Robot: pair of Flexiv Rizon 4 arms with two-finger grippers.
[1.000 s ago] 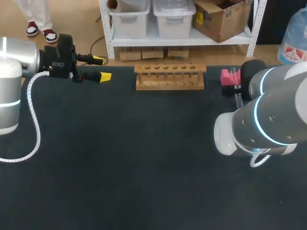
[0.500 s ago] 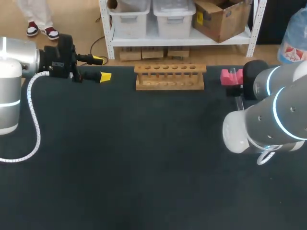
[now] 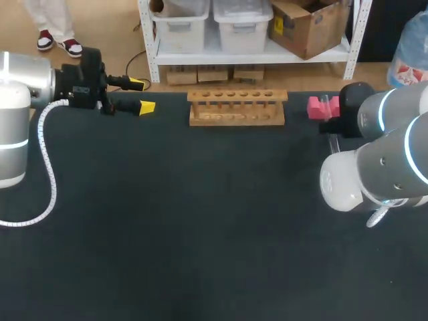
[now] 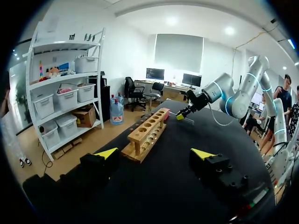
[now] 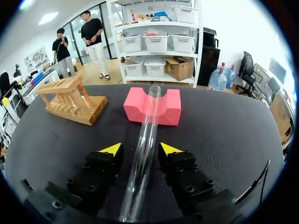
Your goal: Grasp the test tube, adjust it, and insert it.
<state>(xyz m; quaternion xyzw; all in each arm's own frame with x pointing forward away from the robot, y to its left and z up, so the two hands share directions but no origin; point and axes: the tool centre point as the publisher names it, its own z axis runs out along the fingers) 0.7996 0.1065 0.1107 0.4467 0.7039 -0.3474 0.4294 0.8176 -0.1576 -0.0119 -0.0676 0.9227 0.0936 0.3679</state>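
Pink foam block (notched), dark table

left arm: far-left table corner, wrist level | left gripper: fingers spread | right arm: right side, bent downward | right gripper: fingers apart

No writing, number or sign can be read on the table or on anything upon it.

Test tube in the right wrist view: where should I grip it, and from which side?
Grip the test tube on its bare middle stretch, short of the pink block whose groove cradles its far end. Approach on the right gripper's current line, one finger on each long side: the slim cylinder lies lengthwise between the open fingers, so they should close squarely across it.
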